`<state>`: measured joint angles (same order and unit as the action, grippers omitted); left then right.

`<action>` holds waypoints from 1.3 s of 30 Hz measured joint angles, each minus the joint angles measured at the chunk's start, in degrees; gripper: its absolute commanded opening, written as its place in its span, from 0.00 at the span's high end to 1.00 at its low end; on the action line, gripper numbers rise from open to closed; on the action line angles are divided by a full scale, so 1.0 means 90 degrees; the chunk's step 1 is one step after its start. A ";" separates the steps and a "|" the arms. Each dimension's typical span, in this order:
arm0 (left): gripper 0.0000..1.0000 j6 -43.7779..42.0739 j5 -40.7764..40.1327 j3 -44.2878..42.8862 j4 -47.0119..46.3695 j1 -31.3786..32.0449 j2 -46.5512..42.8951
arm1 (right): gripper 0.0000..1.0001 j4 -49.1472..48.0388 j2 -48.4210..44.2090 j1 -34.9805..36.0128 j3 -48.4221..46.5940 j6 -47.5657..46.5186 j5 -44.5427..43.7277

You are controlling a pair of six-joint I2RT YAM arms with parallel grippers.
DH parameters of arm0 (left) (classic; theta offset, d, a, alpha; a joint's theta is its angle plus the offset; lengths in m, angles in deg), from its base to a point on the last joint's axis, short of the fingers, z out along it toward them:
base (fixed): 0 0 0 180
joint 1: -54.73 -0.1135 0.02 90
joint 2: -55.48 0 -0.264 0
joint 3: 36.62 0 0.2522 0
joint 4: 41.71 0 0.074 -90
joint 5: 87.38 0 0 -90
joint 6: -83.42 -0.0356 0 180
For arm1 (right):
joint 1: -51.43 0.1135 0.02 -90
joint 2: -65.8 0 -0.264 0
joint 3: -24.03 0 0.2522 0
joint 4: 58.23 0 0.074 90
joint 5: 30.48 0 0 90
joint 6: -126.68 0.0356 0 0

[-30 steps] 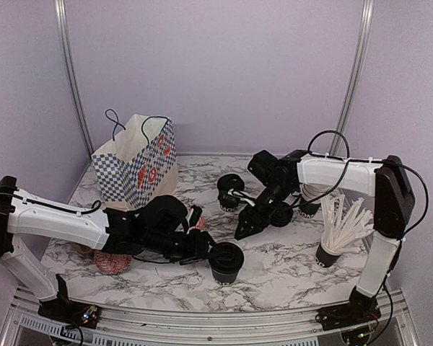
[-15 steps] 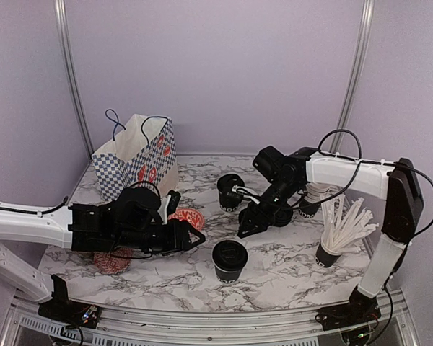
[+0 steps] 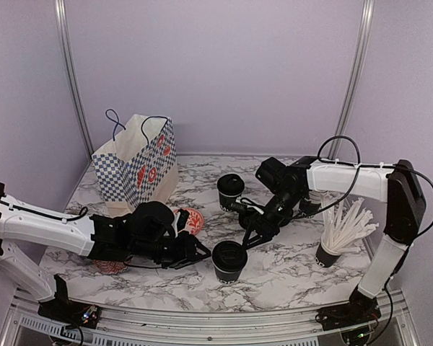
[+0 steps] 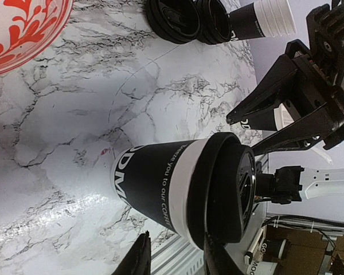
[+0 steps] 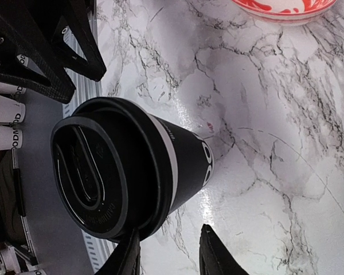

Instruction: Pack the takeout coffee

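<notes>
Left pincer [image 3: 200,254] & right pincer [image 3: 250,238] are hovering spread, holding nothing, by the front coffee cup [image 3: 229,259]; prob one's needing to pinch it next for the bag [image 3: 137,164].

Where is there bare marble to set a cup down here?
Free: front-right marble between the near lidded cup and the straw cup; the back strip between the paper bag and far lidded cup. Crowded: around the near lidded cup, with left gripper, right gripper and red bowl close.
</notes>
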<state>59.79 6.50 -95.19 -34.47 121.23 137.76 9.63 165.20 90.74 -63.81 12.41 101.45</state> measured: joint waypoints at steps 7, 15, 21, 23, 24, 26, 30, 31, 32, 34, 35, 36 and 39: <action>0.69 0.0063 0.0182 0.0000 -0.0316 0.0000 0.0214 | 0.67 0.0022 0.0000 0.0000 0.0083 -0.0049 0.0413; 0.73 0.0087 0.0342 -0.0017 -0.0537 -0.0002 0.0413 | 0.64 0.0121 0.0015 0.0000 0.0121 -0.0146 0.0452; 0.77 0.0146 0.0374 -0.0078 -0.0566 -0.0002 0.0478 | 0.62 0.0262 0.0015 -0.0012 0.0148 -0.0223 0.0449; 0.78 0.0177 0.0410 -0.0100 -0.0576 -0.0002 0.0505 | 0.61 0.0328 0.0015 -0.0012 0.0194 -0.0274 0.0459; 0.78 0.0187 0.0427 -0.0112 -0.0580 0.0000 0.0522 | 0.61 0.0369 0.0015 -0.0012 0.0236 -0.0311 0.0466; 0.79 0.0206 0.0464 -0.0136 -0.0583 0.0000 0.0546 | 0.60 0.0464 0.0022 -0.0012 0.0311 -0.0369 0.0525; 0.81 0.0250 0.0522 -0.0177 -0.0588 -0.0002 0.0593 | 0.58 0.0648 0.0107 -0.0012 0.0384 -0.0464 0.0733; 0.81 0.0253 0.0522 -0.0199 -0.0588 -0.0002 0.0610 | 0.56 0.0690 0.0129 -0.0012 0.0384 -0.0486 0.0765; 0.81 0.0257 0.0525 -0.0221 -0.0585 -0.0002 0.0629 | 0.55 0.0729 0.0148 -0.0012 0.0384 -0.0515 0.0794; 0.82 0.0272 0.0525 -0.0253 -0.0580 -0.0002 0.0658 | 0.54 0.0770 0.0163 -0.0012 0.0391 -0.0544 0.0806; 0.82 0.0272 0.0527 -0.0265 -0.0580 -0.0002 0.0673 | 0.55 0.0782 0.0165 -0.0012 0.0398 -0.0554 0.0806; 0.82 0.0279 0.0534 -0.0277 -0.0583 -0.0002 0.0690 | 0.58 0.0784 0.0168 -0.0012 0.0408 -0.0554 0.0809; 0.83 0.0299 0.0551 -0.0304 -0.0593 -0.0002 0.0729 | 0.60 0.0801 0.0172 -0.0012 0.0427 -0.0500 0.0845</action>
<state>62.48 11.47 -97.93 -39.81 121.20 144.32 16.85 166.75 90.63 -59.97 7.91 109.06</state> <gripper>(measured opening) 0.180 0.420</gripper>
